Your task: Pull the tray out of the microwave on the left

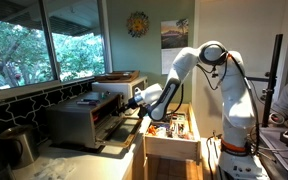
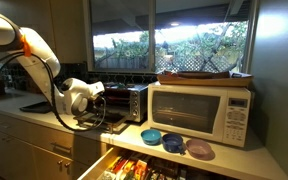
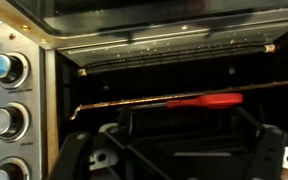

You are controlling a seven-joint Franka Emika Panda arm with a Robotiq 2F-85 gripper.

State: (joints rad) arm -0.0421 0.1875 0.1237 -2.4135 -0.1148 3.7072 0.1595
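The silver-grey toaster oven [image 1: 82, 118] stands on the counter with its front door dropped open; it also shows in an exterior view [image 2: 127, 100]. My gripper [image 1: 139, 101] reaches into its mouth, as the exterior view from the opposite side [image 2: 85, 95] also shows. In the wrist view the gripper [image 3: 187, 142] is open, a finger at each lower side. A dark flat shape between them looks like the tray [image 3: 184, 120], dim in the dark cavity. I cannot tell if the fingers touch it. A wire rack with a red piece [image 3: 204, 99] crosses just above.
Control knobs [image 3: 4, 70] line the oven's right panel. A white microwave [image 2: 204, 112] with a wooden board [image 2: 206, 75] on top stands beside it. Three bowls [image 2: 174, 143] sit on the counter. A drawer [image 1: 170, 130] is pulled open below, and also shows in an exterior view [image 2: 134, 165].
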